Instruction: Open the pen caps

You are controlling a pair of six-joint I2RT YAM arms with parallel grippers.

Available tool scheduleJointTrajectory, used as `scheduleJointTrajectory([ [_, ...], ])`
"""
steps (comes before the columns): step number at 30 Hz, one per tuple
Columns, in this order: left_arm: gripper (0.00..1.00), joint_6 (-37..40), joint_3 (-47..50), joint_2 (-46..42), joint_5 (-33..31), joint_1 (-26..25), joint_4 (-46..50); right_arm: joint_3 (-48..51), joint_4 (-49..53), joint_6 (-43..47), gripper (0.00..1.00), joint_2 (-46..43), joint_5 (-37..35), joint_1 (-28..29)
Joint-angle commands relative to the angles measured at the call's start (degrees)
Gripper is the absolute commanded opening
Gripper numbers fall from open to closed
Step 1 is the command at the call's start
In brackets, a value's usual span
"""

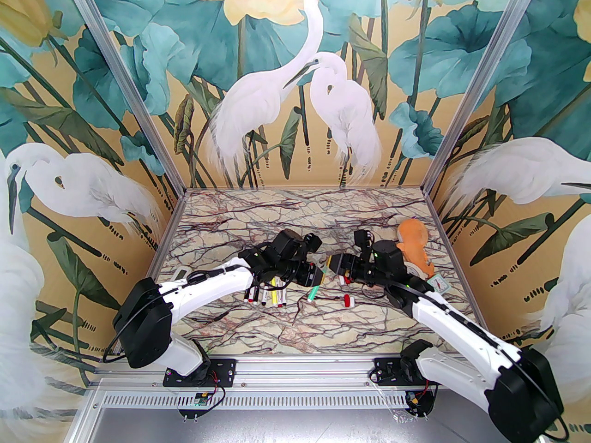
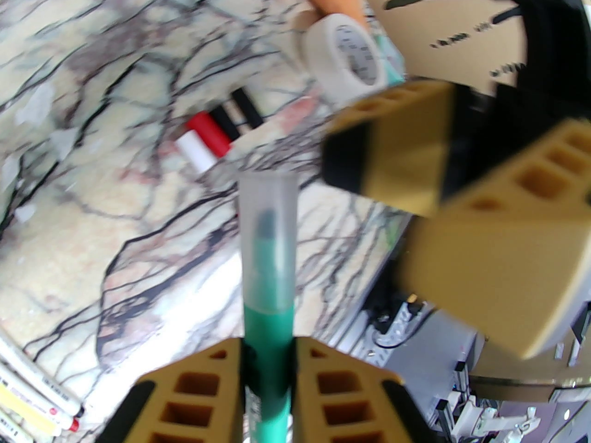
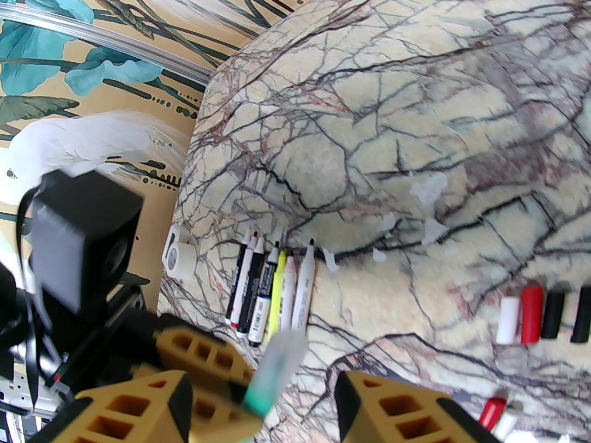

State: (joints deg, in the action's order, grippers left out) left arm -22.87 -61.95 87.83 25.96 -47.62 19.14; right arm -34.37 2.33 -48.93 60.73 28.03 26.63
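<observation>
Squeezing the green pen [image 2: 268, 335] tight above the middle of the table [image 1: 295, 330], the left claw [image 2: 268, 346] points its see-through cap [image 2: 268, 219] toward the wide-open right claw [image 3: 263, 383], so that claw can pinch it and pull.

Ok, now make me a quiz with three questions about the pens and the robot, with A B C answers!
1. Where is the green pen? A) in the left gripper B) lying loose, untouched C) standing in a cup
2. What colour is the cap lying between the white cap and a black cap? A) yellow B) red C) green
3. How is the right gripper? A) shut on a cap B) shut on nothing C) open
1 A: it clamps the barrel. 2 B: the red cap lies there. 3 C: its fingers stand apart, either side of the frosted cap.
</observation>
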Motion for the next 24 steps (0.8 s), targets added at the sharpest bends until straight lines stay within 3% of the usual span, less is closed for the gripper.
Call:
scheduleJointTrajectory([
  [1, 0.21, -0.3, 0.8, -1.4, 3.9, 0.4, -4.3, -2.0, -3.4, -1.1, 0.58, 2.0, 1.4, 0.3],
  [24, 0.21, -2.1, 3.8, -2.0, 5.7, 0.4, -11.0, -2.2, -6.3, -3.2, 0.32, 4.8, 2.2, 0.7],
])
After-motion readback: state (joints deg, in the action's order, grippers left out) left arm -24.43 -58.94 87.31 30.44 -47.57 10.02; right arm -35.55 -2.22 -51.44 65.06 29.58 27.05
